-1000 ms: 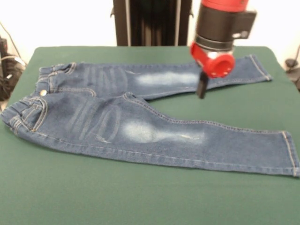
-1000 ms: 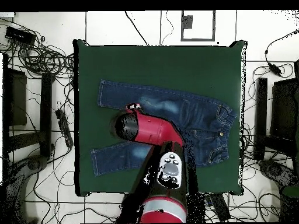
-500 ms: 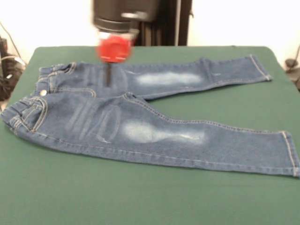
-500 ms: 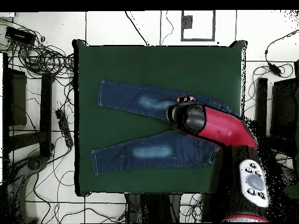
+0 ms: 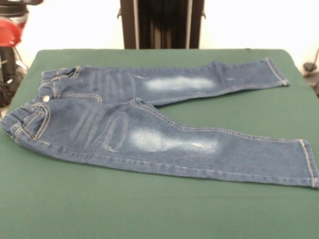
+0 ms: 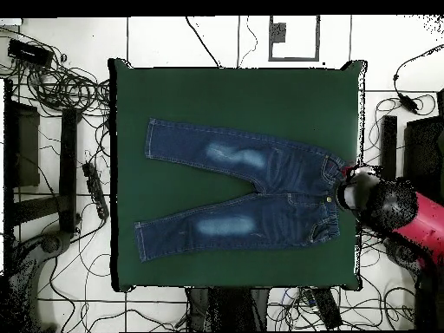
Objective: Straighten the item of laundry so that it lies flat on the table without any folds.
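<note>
The item of laundry point(image 5: 149, 139), small dark blue jeans with faded whitish thigh patches, lies spread on the green table point(image 5: 149, 214). Its waistband is at the left in the front view and its two legs splay apart to the right. No large fold shows. In the overhead view the jeans point(image 6: 251, 195) sit mid-table point(image 6: 234, 95) with the waistband at the right. My gripper point(image 5: 7, 52) is at the picture's top left, off the table's left edge beside the waistband and clear of the cloth. In the overhead view the gripper point(image 6: 354, 189) sits just right of the waistband at the table's edge.
The black pedestal point(image 5: 162, 22) stands behind the table's far side. Cables and dark boxes point(image 6: 61, 95) lie on the floor round the table, and more cables point(image 5: 7, 74) show at the left.
The arm swept from above the far leg across the waist area and out past the table's edge. The jeans have not moved.
</note>
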`<action>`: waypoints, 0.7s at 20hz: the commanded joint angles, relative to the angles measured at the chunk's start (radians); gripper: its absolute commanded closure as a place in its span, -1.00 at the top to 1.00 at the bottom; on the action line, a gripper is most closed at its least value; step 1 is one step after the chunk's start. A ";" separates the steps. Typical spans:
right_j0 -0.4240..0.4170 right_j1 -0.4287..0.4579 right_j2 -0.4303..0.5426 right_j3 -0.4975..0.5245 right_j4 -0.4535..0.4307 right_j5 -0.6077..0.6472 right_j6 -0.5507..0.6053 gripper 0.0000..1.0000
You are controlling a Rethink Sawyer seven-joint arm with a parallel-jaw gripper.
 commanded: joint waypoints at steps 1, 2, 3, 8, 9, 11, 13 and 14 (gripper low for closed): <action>-0.028 -0.006 0.228 0.205 -0.077 0.031 -0.307 -1.00; -0.040 -0.009 0.240 0.225 -0.081 0.020 -0.310 -1.00; -0.050 -0.013 0.248 0.244 -0.086 0.003 -0.308 -1.00; -0.071 -0.029 0.279 0.303 -0.098 -0.014 -0.270 -1.00; -0.070 -0.032 0.282 0.309 -0.099 -0.010 -0.262 -1.00; -0.065 -0.038 0.284 0.317 -0.103 -0.007 -0.245 -1.00; -0.060 -0.040 0.282 0.323 -0.111 -0.021 -0.219 -1.00; -0.059 -0.040 0.282 0.326 -0.120 -0.040 -0.206 -1.00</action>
